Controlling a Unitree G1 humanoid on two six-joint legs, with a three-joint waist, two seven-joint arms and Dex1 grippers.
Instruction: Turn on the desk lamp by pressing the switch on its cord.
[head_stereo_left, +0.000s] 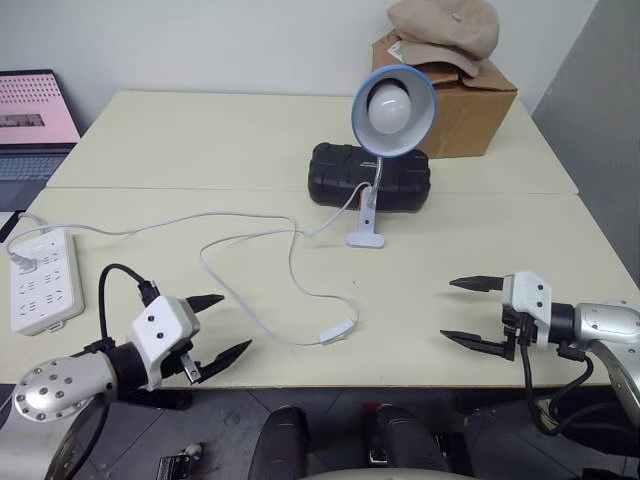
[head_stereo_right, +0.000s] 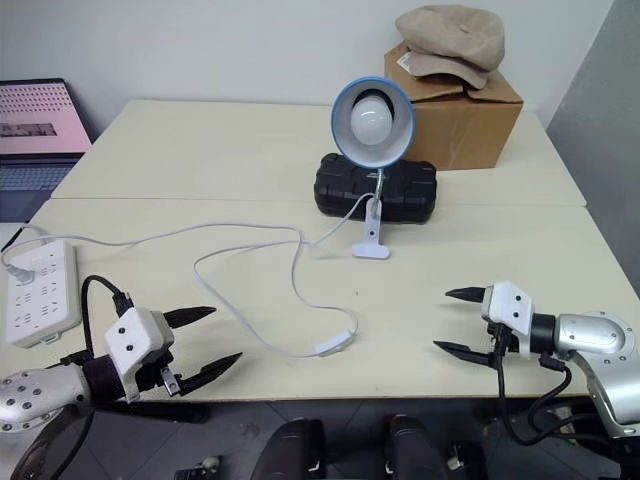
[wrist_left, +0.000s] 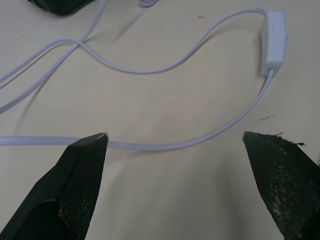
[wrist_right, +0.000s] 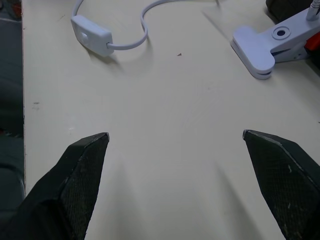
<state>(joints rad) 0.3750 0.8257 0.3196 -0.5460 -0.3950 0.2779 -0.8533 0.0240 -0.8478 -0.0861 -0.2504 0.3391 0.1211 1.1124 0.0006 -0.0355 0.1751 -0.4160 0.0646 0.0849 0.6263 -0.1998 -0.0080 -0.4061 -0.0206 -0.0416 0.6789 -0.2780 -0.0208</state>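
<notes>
One switch (head_stereo_left: 337, 333) on the cord (head_stereo_left: 250, 238), near the desk (head_stereo_left: 200, 140) front edge, between your tools: left tool (head_stereo_left: 228, 325), right tool (head_stereo_left: 468, 310), both wide open, empty. Risk: a glancing press slides it off the edge; lamp (head_stereo_left: 392, 110) unlit

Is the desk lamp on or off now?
Off: the desk lamp has a dull white bulb, with no glow on the table.

Left tool (head_stereo_left: 222, 324) and right tool (head_stereo_left: 462, 311) both spread wide, empty.
</notes>
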